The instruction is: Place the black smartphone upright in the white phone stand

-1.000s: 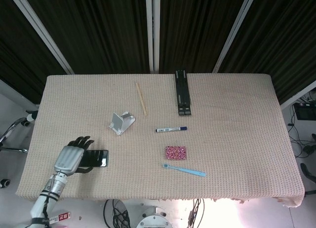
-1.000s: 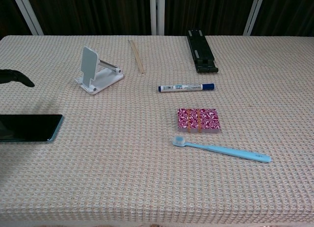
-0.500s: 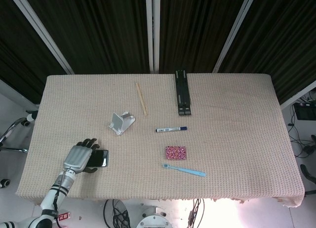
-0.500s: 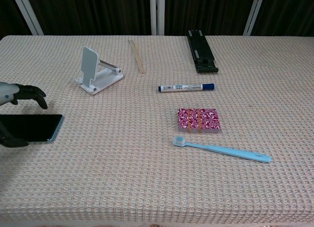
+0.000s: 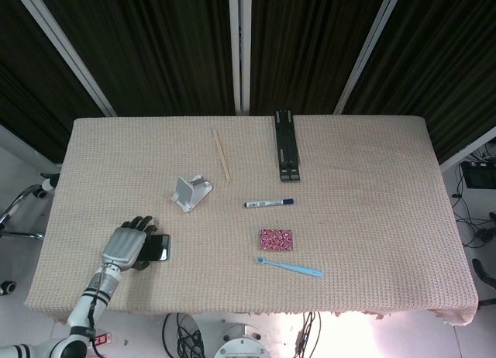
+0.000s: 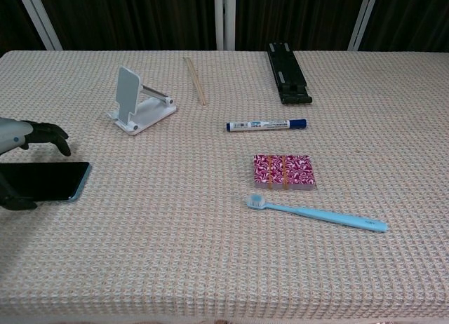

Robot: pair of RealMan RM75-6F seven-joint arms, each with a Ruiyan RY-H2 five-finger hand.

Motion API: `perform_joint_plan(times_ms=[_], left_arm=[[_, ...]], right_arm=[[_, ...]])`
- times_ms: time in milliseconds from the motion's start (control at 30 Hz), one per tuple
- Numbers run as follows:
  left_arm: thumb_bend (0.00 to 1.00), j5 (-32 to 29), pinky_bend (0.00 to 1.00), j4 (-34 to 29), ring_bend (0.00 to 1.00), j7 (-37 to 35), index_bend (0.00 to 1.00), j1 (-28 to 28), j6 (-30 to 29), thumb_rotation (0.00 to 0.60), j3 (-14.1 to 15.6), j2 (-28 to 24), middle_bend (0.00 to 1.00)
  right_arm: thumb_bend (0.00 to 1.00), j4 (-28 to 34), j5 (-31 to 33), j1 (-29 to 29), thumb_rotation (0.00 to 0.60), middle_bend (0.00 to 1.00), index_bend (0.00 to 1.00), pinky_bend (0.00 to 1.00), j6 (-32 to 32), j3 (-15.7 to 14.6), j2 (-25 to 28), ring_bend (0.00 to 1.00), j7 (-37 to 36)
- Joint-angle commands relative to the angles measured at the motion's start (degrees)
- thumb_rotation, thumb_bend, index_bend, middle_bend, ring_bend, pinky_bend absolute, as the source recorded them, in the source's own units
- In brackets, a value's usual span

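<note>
The black smartphone (image 5: pixel 160 248) (image 6: pixel 49 181) lies flat on the woven tablecloth at the front left. My left hand (image 5: pixel 128 246) (image 6: pixel 21 138) is arched over its left part. The fingers (image 6: pixel 45 133) curl past the phone's far edge and the thumb sits at its near edge. The phone rests on the cloth and I see no firm grip on it. The white phone stand (image 5: pixel 191 193) (image 6: pixel 137 99) stands empty, farther back and to the right of the hand. My right hand appears in neither view.
A blue-capped marker (image 5: pixel 269 203) (image 6: pixel 266 125), a pink patterned pad (image 5: pixel 276 239) (image 6: pixel 283 171) and a light blue toothbrush (image 5: pixel 289 266) (image 6: pixel 316 214) lie mid-table. Wooden chopsticks (image 5: pixel 222 154) and a black rail (image 5: pixel 287 145) lie toward the back.
My left hand has moved right over the phone and lowered, covering more of it, with fingers and thumb now on either side. The phone has not moved.
</note>
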State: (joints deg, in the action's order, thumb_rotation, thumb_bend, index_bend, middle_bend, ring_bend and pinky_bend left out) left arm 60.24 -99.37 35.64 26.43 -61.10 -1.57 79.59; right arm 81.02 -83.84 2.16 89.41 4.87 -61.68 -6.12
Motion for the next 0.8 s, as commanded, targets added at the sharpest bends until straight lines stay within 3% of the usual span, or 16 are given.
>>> perform_joint_plan(times_ms=[33,267,533,800], left_arm=[[0.16,-0.7,0.23,0.2,0.09,0.4,0.25,0.4,0.3,0.596,0.2,0.0,0.08],[0.19,-1.6,0.23,0.9,0.09,-0.6,0.30,0.6,0.2,0.598,0.6,0.4,0.08],[0.27,0.0,0.23,1.1,0.09,-3.1,0.45,0.4,-0.8,0.600,0.8,0.6,0.10],[0.31,6.8,0.23,0.3,0.09,-17.0,0.49,-1.7,-2.4,0.600,-0.3,-1.2,0.24]], right_arm=[[0.20,0.0,0.1,0.0,0.600,0.00,0.00,0.00,-0.1,0.0,0.0,0.00,0.0],[0.20,0.4,0.5,-0.1,0.600,0.00,0.00,0.00,-1.0,-0.2,0.3,0.00,0.4],[0.20,0.4,0.6,-0.2,0.600,0.00,0.00,0.00,-1.2,-0.2,0.2,0.00,0.4],[0.20,0.3,0.6,-0.3,0.600,0.00,0.00,0.00,-1.5,-0.3,0.2,0.00,0.3]])
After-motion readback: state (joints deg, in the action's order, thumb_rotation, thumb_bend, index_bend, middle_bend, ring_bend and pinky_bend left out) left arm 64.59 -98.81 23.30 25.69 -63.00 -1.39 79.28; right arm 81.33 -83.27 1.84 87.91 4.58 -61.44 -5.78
